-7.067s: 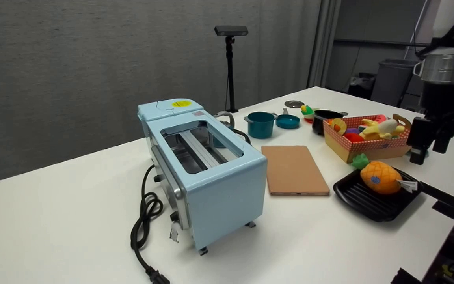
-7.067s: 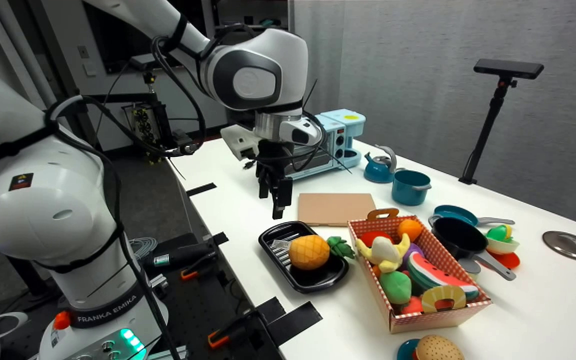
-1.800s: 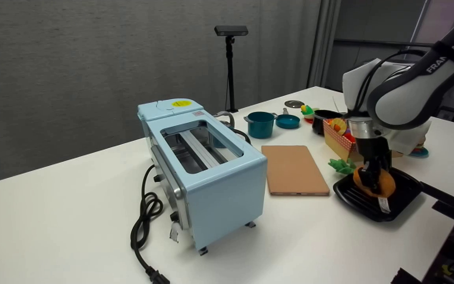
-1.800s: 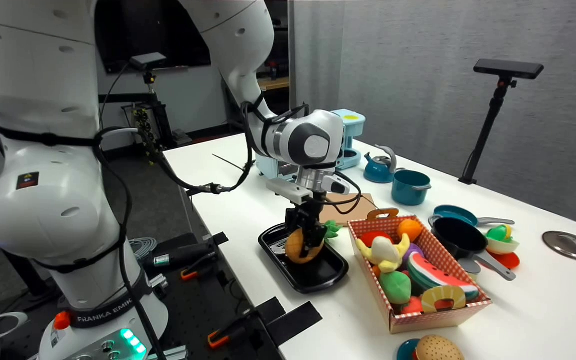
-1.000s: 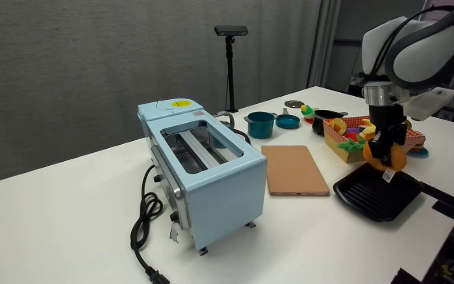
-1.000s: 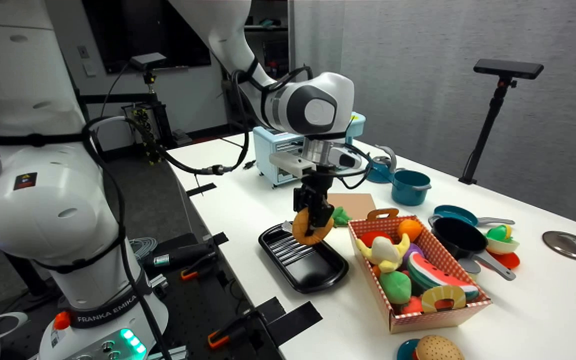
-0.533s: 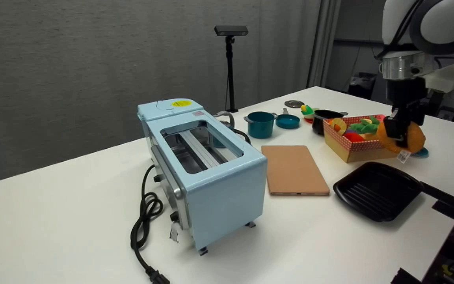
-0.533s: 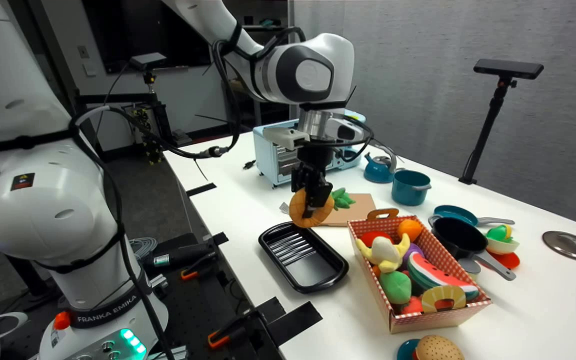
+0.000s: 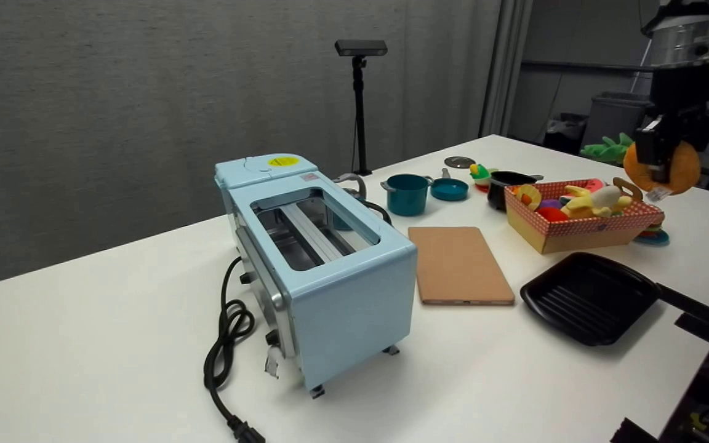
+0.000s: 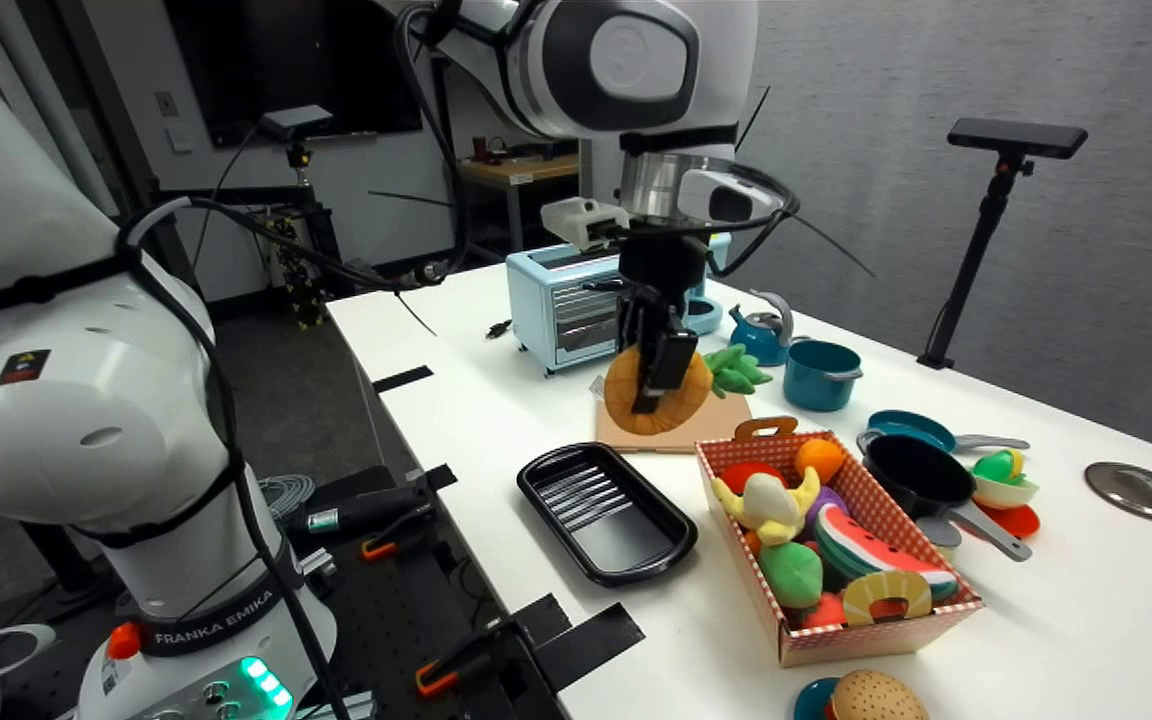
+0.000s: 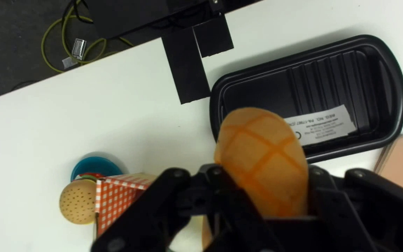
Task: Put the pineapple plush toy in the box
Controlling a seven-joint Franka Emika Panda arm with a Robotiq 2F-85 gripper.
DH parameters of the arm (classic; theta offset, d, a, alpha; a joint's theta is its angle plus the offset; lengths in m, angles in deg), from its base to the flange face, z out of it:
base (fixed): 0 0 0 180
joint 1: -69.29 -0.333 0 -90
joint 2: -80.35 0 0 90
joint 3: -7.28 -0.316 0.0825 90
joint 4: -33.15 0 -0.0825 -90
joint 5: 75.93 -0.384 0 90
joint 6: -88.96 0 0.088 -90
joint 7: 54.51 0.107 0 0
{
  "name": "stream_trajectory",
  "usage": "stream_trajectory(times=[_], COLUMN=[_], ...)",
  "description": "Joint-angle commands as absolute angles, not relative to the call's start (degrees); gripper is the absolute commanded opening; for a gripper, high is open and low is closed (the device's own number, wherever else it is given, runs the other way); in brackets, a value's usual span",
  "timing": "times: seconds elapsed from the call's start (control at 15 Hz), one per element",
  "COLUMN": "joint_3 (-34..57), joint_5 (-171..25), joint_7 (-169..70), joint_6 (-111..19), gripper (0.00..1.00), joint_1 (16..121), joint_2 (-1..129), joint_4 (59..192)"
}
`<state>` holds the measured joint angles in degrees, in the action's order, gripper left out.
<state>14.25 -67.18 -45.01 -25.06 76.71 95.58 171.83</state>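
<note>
The gripper pinches the pineapple across the middle of its body, with a finger pressed against either side. The pineapple is suspended in the air above the table, outside the box and apart from the pan. In both exterior views it appears higher than the box rim.

The body is rounded and orange-yellow. In the wrist view, darker orange lines cross its surface in a diamond pattern. In both exterior views, the body bulges on each side of the finger. A green leafy tuft projects from one end; a white tag with printed text projects from the opposite end. In an exterior view, the tuft points right and partly covers the kettle.

The box has tan outer walls and a red-and-white checked rim. It contains toy foods, including a banana, a watermelon slice and an orange.

In an exterior view, the pan lies left of the box, with a gap between the two. The board lies on the far side of the pan, partly covered in that view by the pineapple. The toaster stands farther away, and a toy burger sits close to the near end of the box
</note>
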Motion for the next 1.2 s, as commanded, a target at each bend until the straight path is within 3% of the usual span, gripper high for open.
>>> stream_trajectory(times=[0.0, 1.13], joint_3=[14.95, 16.02], joint_5=[-67.97, -72.68], joint_7=[-42.94, -36.61], joint_6=[-23.54, -26.48], gripper=[0.06, 0.06], joint_1=[78.96, 79.56], joint_2=[97.5, 86.56], joint_4=[171.04, 162.34])
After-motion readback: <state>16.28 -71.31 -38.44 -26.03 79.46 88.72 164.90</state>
